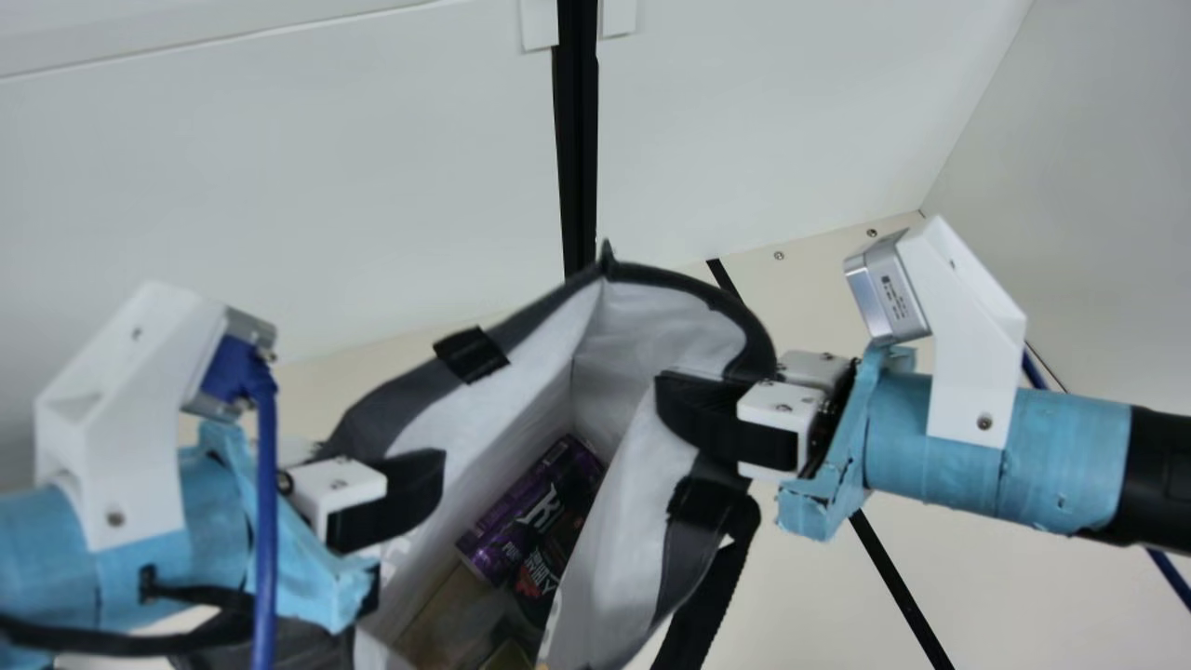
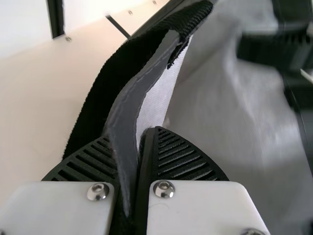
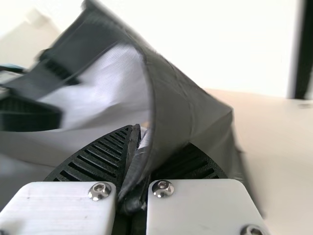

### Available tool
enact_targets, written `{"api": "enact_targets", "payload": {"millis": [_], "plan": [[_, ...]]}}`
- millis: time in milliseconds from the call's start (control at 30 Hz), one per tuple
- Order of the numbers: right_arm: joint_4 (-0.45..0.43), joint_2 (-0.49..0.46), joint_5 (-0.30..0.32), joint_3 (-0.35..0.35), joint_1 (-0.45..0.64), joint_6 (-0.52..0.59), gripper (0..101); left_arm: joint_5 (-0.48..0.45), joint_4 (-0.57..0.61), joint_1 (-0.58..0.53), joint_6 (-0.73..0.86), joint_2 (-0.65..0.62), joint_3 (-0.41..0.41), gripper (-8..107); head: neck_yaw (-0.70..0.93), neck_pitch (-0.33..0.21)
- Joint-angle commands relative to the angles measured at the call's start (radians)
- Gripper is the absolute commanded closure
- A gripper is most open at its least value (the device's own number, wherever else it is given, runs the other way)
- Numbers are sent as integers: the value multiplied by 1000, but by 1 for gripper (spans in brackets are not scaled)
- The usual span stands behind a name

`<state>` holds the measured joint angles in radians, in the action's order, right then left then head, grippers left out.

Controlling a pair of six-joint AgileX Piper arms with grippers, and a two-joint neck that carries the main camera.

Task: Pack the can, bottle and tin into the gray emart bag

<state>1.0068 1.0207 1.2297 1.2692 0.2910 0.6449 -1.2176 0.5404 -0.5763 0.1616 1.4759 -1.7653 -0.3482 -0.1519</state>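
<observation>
The left gripper (image 2: 144,139) and right gripper (image 3: 144,142) each pinch one side of the gray bag (image 1: 651,326), apparently to spread it and hold it upright around the purple can (image 1: 502,526) lying inside.

a black post (image 1: 578,121) runs between white wall panels (image 1: 279,167).
</observation>
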Motion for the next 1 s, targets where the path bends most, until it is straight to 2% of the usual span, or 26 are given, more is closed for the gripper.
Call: {"api": "enact_targets", "payload": {"millis": [0,167,400,767,967], "plan": [[-128,-3,-10,9,6,21,101,-2,-8,-5,12,0,20,89,-1,-23],[-203,-8,-10,14,14,65,101,-2,-23,2,49,7,35,89,-1,-23],[-245,-4,-10,-4,22,124,101,-2,-61,37,90,26,1,89,-1,-23],[-218,16,-10,-35,18,197,101,-2,-84,74,122,83,-70,89,-1,-23],[-218,42,-53,-36,-33,196,101,-2,-70,91,141,122,-101,89,-1,-23]]}}
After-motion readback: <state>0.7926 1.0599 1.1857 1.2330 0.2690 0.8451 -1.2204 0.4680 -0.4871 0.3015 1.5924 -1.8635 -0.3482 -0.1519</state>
